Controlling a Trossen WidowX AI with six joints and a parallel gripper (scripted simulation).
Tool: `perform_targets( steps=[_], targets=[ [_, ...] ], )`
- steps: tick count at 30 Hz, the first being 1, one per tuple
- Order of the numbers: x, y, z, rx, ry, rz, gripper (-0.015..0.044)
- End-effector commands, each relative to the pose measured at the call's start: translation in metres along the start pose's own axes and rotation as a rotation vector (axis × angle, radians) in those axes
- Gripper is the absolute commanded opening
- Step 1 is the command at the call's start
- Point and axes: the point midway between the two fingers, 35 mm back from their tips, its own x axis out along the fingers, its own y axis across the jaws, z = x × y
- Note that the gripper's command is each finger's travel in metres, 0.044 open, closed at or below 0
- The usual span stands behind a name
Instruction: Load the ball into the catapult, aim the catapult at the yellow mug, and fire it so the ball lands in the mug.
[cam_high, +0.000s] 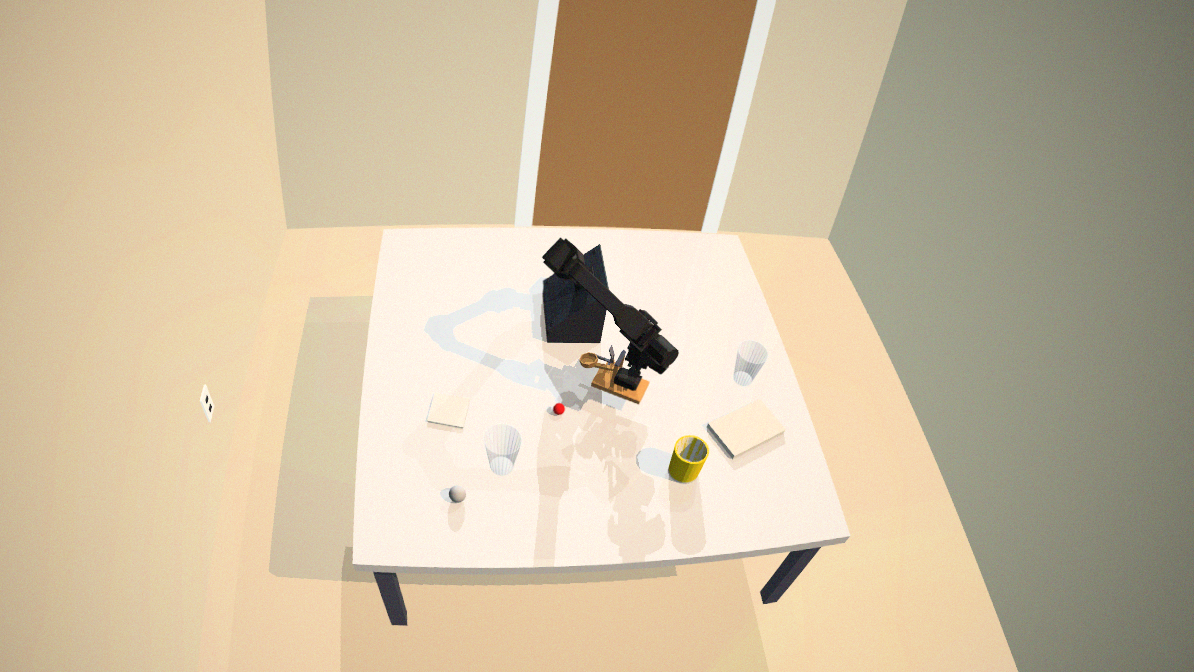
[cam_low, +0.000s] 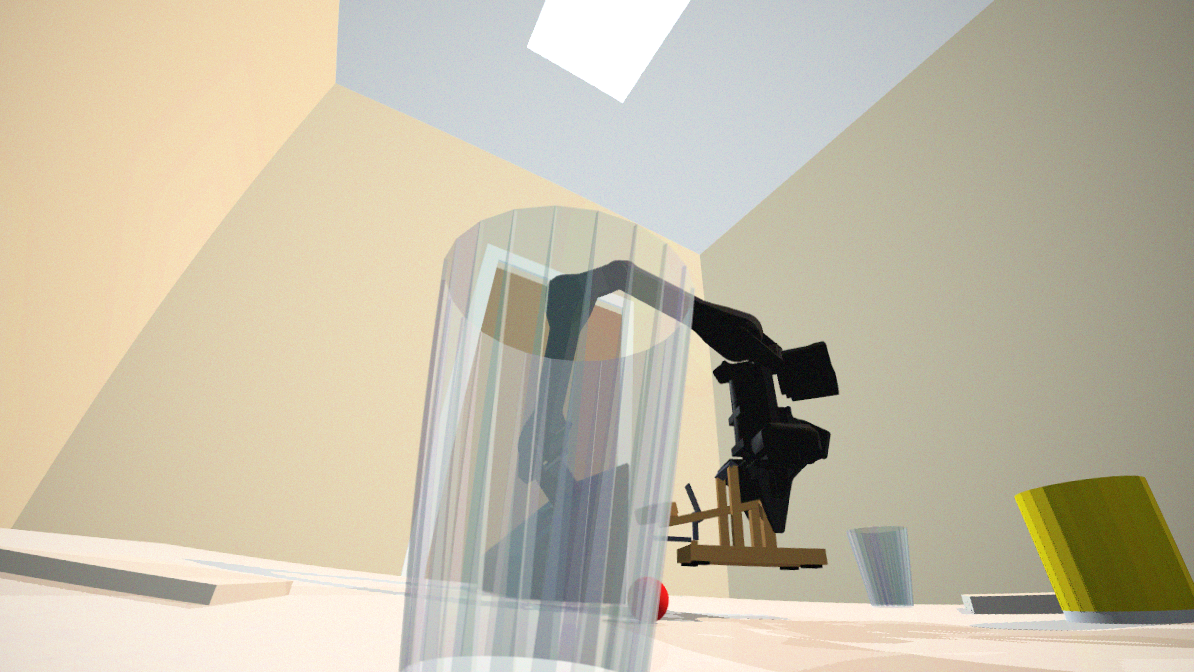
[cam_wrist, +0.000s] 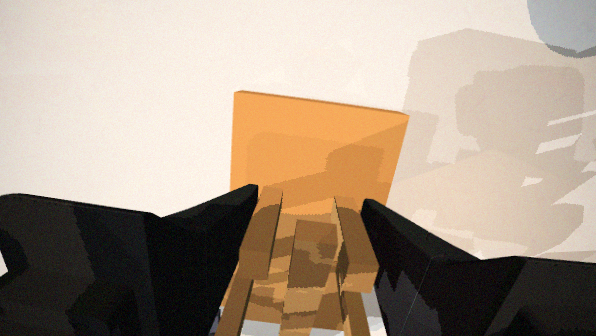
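My gripper (cam_high: 622, 377) (cam_low: 762, 515) (cam_wrist: 310, 201) is shut on the wooden catapult (cam_high: 639, 392) (cam_low: 751, 555) (cam_wrist: 300, 145), with its fingers on the outer sides of the upright frame. The catapult hangs slightly above the table, its base roughly level. Its round cup (cam_high: 588, 359) points left in the top view, and no ball shows in it. The red ball (cam_high: 558, 409) (cam_low: 659, 599) lies on the table left of the catapult, partly behind a clear glass in the exterior view. The yellow mug (cam_high: 685, 469) (cam_low: 1107, 550) stands upright at the front right, touching neither gripper nor catapult.
One clear glass (cam_high: 502, 450) (cam_low: 543, 500) stands at the front left, another (cam_high: 749, 363) (cam_low: 882, 567) at the right. A grey ball (cam_high: 457, 494) lies near the front left. Flat pale blocks lie left (cam_high: 448, 411) and right (cam_high: 746, 429).
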Motion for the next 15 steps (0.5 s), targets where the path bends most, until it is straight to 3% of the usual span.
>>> perform_targets(
  steps=[1, 15],
  targets=[
    [-0.002, 0.011, 0.005, 0.157, -0.004, -0.002, 0.0],
    [0.0, 0.03, 0.011, 0.628, -0.001, -0.003, 0.0]
  ],
)
